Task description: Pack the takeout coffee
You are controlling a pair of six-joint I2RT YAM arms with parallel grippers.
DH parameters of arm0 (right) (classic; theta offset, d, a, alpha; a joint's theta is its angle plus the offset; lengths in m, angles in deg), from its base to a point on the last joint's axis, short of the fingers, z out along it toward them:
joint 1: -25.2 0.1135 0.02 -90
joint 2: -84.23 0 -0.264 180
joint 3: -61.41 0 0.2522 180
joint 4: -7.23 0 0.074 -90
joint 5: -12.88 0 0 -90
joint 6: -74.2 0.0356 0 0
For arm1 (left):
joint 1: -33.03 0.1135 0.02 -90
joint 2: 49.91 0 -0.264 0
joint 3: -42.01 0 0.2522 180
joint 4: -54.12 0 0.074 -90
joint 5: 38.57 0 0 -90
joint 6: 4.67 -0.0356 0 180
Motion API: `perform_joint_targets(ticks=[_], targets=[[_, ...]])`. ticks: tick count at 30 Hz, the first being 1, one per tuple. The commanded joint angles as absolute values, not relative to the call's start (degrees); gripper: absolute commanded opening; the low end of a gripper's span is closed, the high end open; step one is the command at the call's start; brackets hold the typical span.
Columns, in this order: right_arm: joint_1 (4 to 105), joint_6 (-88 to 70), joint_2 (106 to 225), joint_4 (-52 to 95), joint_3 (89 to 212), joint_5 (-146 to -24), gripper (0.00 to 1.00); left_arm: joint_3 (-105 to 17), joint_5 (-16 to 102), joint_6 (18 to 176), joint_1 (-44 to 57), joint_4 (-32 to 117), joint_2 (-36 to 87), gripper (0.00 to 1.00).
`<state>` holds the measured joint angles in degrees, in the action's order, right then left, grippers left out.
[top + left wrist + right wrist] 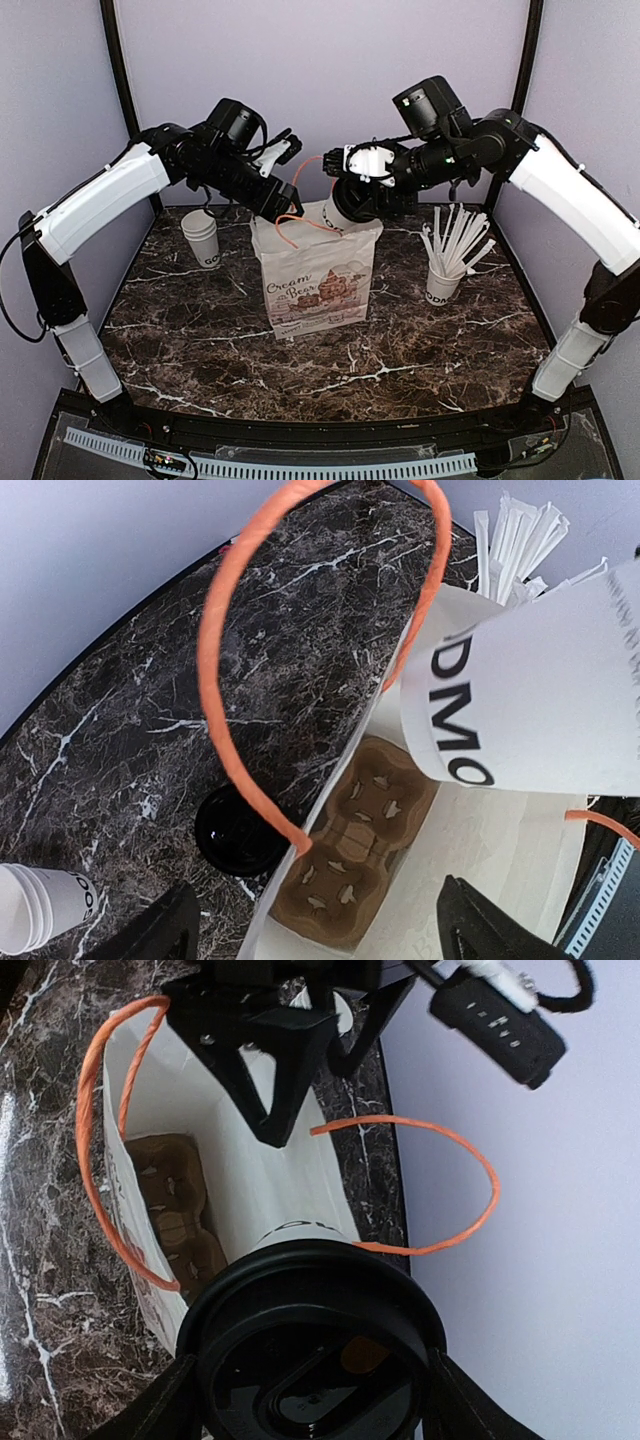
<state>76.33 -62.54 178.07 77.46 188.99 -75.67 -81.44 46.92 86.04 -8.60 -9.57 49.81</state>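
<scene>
While takeout coffee [560, 660] hangs above paper bag [318, 285] | bag holds cup carrier [352, 848]

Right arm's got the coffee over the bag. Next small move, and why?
Probably ease the right gripper straight down. It grips the takeout coffee over the mouth of the open paper bag, and the cardboard carrier at the bottom lies empty.

Dark marble table [200, 350] w/ paper bag [318, 285], cup stack [201, 238], straw cup [441, 283]
</scene>
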Motion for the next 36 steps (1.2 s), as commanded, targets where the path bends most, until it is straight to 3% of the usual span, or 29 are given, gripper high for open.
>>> perform_joint_targets(ticks=[1,6,15,27,36], targets=[[78.7,-64.5,174.4,75.7,183.5,-74.5,0.43,-80.9,46.5,83.9,-8.2,-9.8,43.0,0.86],[81.5,-68.1,169.9,74.7,176.4,-71.3,0.44,-80.1,47.2,84.6,-8.0,-8.2,40.6,0.92],[85.0,-68.0,167.0,77.7,171.5,-68.1,0.43,-69.4,45.4,88.7,-0.5,0.9,42.3,0.93],[87.9,-68.7,163.1,80.7,165.9,-67.8,0.43,-61.4,31.9,92.8,1.2,15.9,53.2,0.85],[88.7,-69.8,162.7,77.5,162.7,-64.9,0.42,-55.5,29.9,93.7,-3.2,19.9,55.7,0.82]])
